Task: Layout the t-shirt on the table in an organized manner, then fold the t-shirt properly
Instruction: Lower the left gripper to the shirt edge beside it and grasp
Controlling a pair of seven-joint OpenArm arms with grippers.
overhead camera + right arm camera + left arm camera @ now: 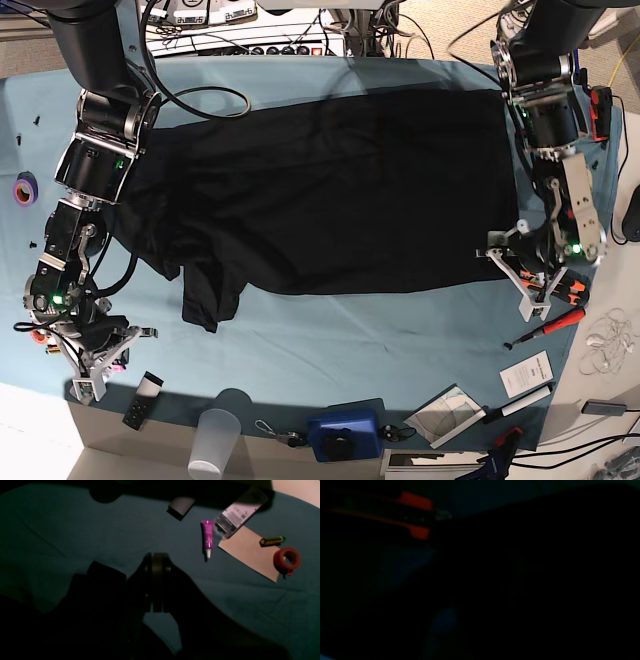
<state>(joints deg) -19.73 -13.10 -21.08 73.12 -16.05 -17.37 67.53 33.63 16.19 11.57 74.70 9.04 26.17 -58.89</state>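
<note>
- From the base view I see the t-shirt spread over the middle of the bench, its body a wide dark rectangle, with a crumpled sleeve hanging off toward 7 o'clock.
- My left end effector sits at the shirt's 4 o'clock corner, right at the lower hem edge; the black cloth lies from there toward 9 and 10 o'clock.
- The left wrist view is almost black. I make out only an orange-and-black tool at the upper left, and I cannot tell whether my fingers are pinching cloth or merely half spread.
- My right end effector is well off the shirt, at about 8 o'clock from the sleeve, near the bench's front corner. Its jaws are pressed together on nothing; the right wrist view shows teal cover and some black cloth around the tips.
- From that end effector the shirt lies toward 1 o'clock in the base view, clearly apart.
- Ahead of it in the right wrist view lie a purple tube, a tan card, a clear blister pack, a small battery and a red tape roll, all toward 1 to 2 o'clock.
- A clear plastic cup lies on the front rim in the base view.
</note>
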